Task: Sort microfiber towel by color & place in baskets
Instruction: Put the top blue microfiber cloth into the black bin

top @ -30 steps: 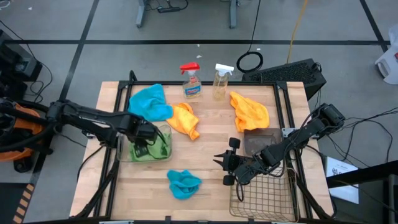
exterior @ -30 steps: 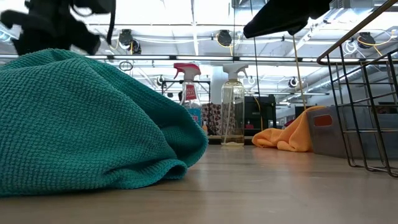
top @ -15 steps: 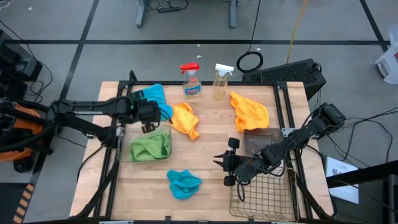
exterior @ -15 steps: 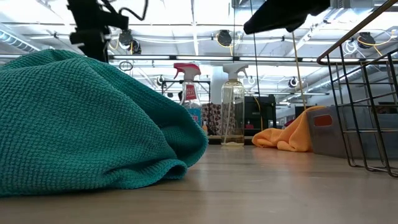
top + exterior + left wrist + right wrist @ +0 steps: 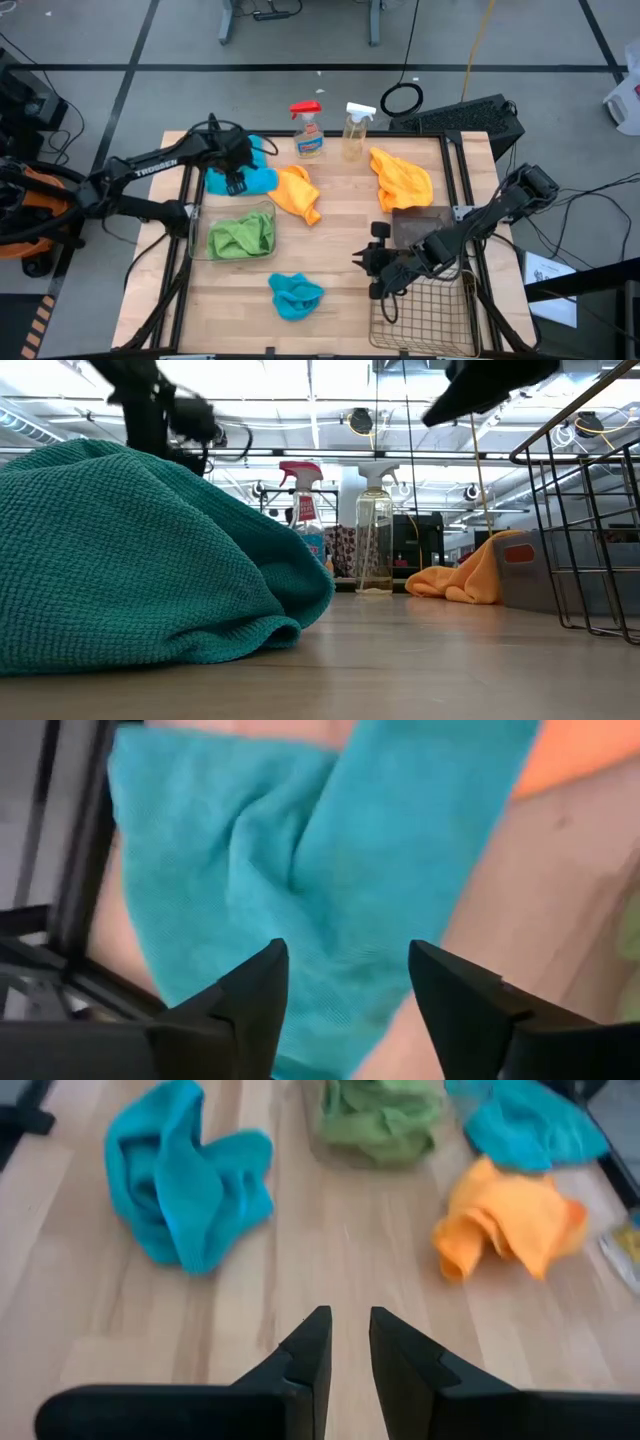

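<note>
High view, left to right: left gripper (image 5: 237,180) over far turquoise towel (image 5: 258,180), jaws apart, empty. Green towels (image 5: 241,236) in clear tub (image 5: 194,240). Second turquoise towel (image 5: 295,295) on counter (image 5: 340,200) front. Right gripper (image 5: 375,272) by wire basket (image 5: 425,315), jaws nearly together, empty.

A light wooden table (image 5: 340,260) with a black frame carries everything. Along its far edge stand a red-capped spray bottle (image 5: 307,130) and a clear spray bottle (image 5: 355,131), with a turquoise towel (image 5: 243,176) at the far left, an orange towel (image 5: 297,193) just beside it and a second orange towel (image 5: 402,178) to the right. Nearer the front sit a clear tub (image 5: 198,243) holding green cloth, a second turquoise towel (image 5: 295,294), a dark grey bin (image 5: 415,222) and a wire-mesh basket (image 5: 428,318) at the front right corner.
</note>
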### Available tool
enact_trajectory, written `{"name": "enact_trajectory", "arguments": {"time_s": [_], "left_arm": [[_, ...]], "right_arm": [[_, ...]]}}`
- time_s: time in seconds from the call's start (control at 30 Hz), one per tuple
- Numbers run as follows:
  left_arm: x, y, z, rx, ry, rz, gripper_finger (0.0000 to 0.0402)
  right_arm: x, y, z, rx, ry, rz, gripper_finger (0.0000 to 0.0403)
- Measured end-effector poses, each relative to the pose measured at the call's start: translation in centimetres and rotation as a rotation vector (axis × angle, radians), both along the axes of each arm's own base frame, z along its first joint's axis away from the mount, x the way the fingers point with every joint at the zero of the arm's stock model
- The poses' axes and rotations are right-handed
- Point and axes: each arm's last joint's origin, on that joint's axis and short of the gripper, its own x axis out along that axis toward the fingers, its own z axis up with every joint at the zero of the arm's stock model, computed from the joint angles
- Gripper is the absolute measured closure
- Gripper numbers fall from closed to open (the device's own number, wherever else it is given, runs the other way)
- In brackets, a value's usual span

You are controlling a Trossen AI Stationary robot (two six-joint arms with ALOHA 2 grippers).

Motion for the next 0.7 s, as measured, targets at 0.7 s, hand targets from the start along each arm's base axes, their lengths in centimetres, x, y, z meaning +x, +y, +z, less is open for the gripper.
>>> {"name": "enact_trajectory", "arguments": {"time_s": [0.7], "left_arm": [[-0.3, 3.3, -8.9, -0.080, 0.133, 0.109, 0.0148]], "right_arm": [[-1.2, -0.8, 1.9, 0.013, -0.024, 0.006, 0.0339]]}}
